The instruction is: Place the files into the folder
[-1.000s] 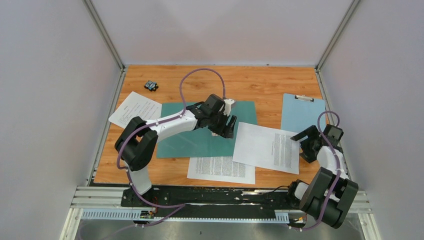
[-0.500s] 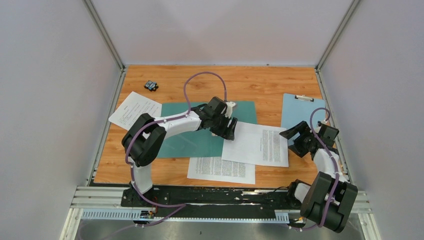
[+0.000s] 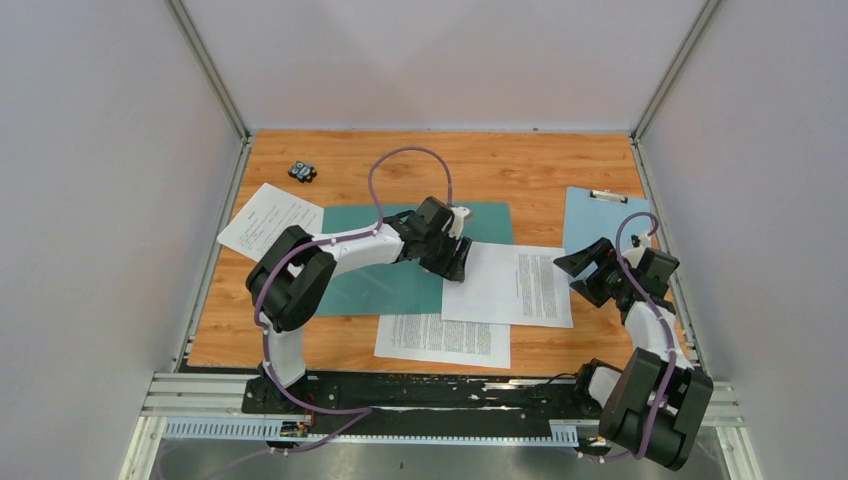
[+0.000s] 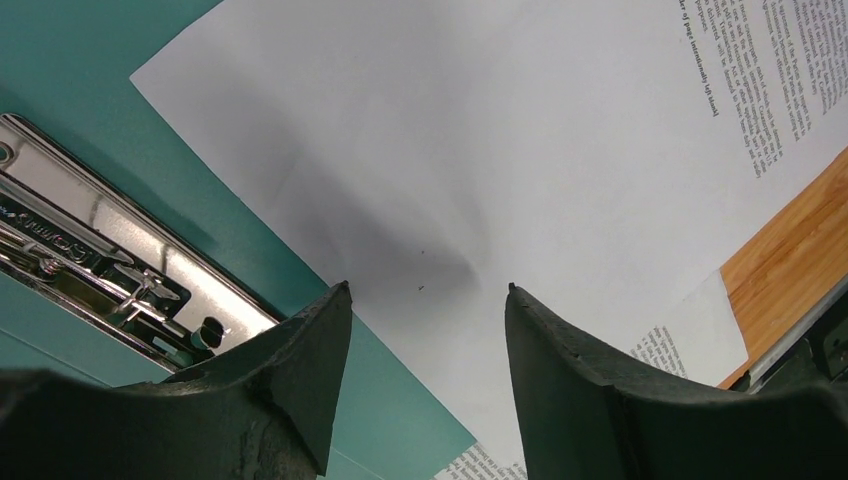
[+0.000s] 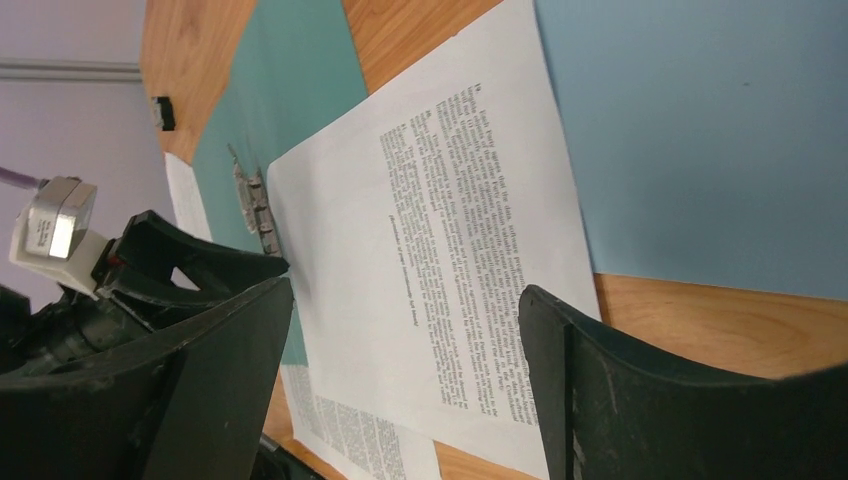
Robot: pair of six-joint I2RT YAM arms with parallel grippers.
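The teal folder (image 3: 380, 270) lies open in the middle of the table, its metal fastener (image 4: 100, 260) showing. One file (image 3: 510, 285) lies with its left end over the folder's right cover. My left gripper (image 3: 455, 262) hovers low over that sheet's blank left end (image 4: 560, 150), open, with nothing between the jaws. My right gripper (image 3: 582, 270) stands open at the same sheet's right edge (image 5: 440, 250); whether it touches I cannot tell. A second file (image 3: 440, 338) lies in front of the folder, and a third (image 3: 268, 218) at its left.
A light blue clipboard (image 3: 605, 225) with a metal clip lies at the right, partly under my right arm. A small black clip (image 3: 302, 171) sits at the back left. Grey walls close in the table on three sides.
The middle sheet has slid left and straightened, now overlapping the folder's right cover. My right gripper followed it leftward. The left gripper shifted slightly and its jaws narrowed a little.
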